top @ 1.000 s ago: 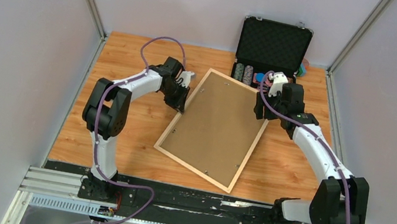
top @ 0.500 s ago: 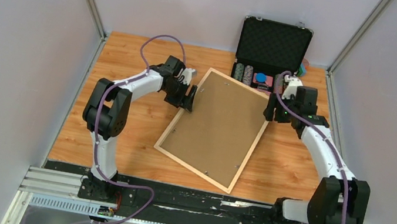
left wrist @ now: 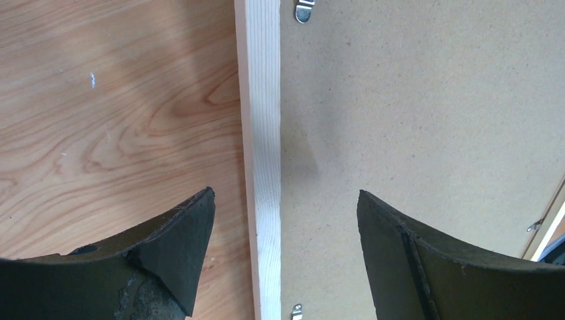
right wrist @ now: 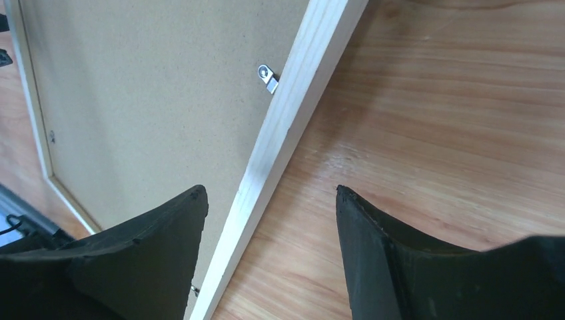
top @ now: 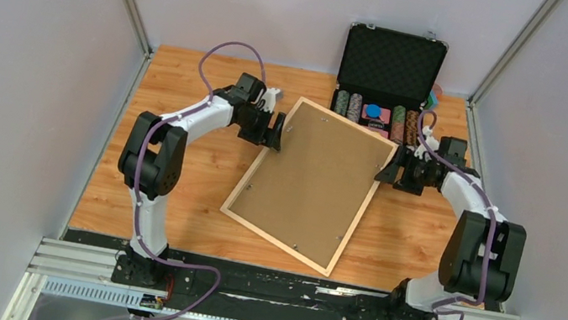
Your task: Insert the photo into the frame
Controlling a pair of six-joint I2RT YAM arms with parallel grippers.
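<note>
Moved since a second ago, the black two-finger left gripper and right gripper now stand with jaws spread at the long rails of the thin light-wood rectangular picture frame.

That frame lies flat and askew, back up, at the middle of the orange-brown wood-grain table. A plain brown fibre backing board fills it, with small silver metal clips at the rim; the photo itself cannot be seen. The left gripper, earlier nipped close at the left rail, has opened, one finger over the table and one over the board. The right gripper has swung rightward, uncovering the chips in the open black foam-lined chip case. The right rail shows between its parted fingers.
</note>
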